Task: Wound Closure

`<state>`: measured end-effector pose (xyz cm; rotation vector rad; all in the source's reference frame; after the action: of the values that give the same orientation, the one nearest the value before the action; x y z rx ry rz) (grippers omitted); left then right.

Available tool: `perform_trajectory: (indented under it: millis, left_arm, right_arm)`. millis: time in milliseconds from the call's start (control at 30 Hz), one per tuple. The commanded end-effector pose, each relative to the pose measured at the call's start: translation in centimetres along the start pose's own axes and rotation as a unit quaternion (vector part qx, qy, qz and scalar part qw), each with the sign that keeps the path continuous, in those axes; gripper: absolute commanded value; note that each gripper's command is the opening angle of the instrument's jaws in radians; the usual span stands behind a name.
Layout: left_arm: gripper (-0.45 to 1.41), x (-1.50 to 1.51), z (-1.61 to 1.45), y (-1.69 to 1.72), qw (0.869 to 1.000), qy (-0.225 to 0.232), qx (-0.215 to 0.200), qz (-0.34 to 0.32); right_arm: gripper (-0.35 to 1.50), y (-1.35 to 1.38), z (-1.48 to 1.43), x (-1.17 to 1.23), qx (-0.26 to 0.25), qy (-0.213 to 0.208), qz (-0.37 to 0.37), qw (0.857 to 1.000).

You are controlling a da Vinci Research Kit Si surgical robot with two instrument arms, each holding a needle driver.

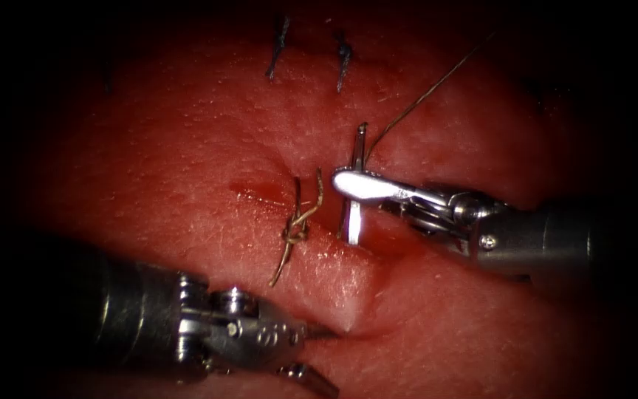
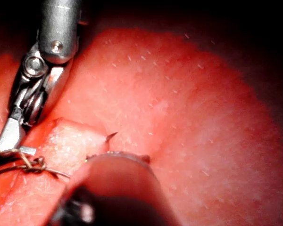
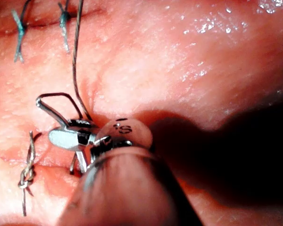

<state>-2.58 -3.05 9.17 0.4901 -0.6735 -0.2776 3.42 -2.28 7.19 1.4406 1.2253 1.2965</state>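
Observation:
The tissue [image 1: 186, 148] carries a cut [image 1: 359, 295] with a tied knot of thread [image 1: 297, 229] lying across it. My right tool [image 1: 345, 181] comes in from the right, just right of the knot, and is shut on the curved needle [image 1: 361, 144] near the middle of its curve. The needle stands almost upright; its lower end [image 1: 351, 233] dips to the cut's right edge, and I cannot tell if it is in the tissue. Thread [image 1: 430, 92] trails up and right from the needle. In the right wrist view the needle [image 3: 49, 96] arches past the jaws [image 3: 61, 139]. My left tool [image 1: 317, 355] is open and holds nothing, low and left of the cut.
Two dark blue stitches [image 1: 278, 48] [image 1: 343, 59] sit at the far end of the tissue. Red fluid [image 1: 256, 191] pools left of the knot. The knot's cut tail [image 1: 282, 270] points down toward the left tool. The left wrist view shows the right tool [image 2: 7, 139] beside the knot [image 2: 30, 162].

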Motion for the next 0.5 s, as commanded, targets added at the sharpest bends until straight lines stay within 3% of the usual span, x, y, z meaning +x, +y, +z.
perform_trajectory:
  millis: [33,200,400,433,467,500]
  left_arm:
    - [0.47,0.02,0.08,-0.02,1.0,0.0,0.001,0.0]
    - [0.47,0.01,0.08,-0.01,1.0,0.0,0.001,0.0]
    - [0.47,0.01,0.07,-0.01,1.0,0.0,0.0,-0.001]
    - [0.47,0.01,0.05,-0.01,1.0,0.0,0.001,0.0]
    - [0.49,0.01,0.03,-0.01,1.0,0.001,-0.002,-0.001]
    - [0.49,0.0,0.01,-0.02,1.0,0.0,-0.005,-0.001]
  right_arm:
    - [-0.35,0.02,0.07,-0.03,0.005,-0.001,0.004,1.0]
    - [-0.35,-0.11,0.11,-0.08,0.03,-0.01,0.01,0.999]
    - [-0.35,-0.15,0.11,-0.15,0.02,0.003,0.013,1.0]
    - [-0.35,-0.14,0.1,-0.13,0.013,0.012,-0.001,1.0]
    - [-0.35,-0.13,0.08,-0.06,0.007,0.023,-0.062,0.998]
    - [0.04,-0.12,0.07,-0.01,0.009,0.04,-0.083,0.996]
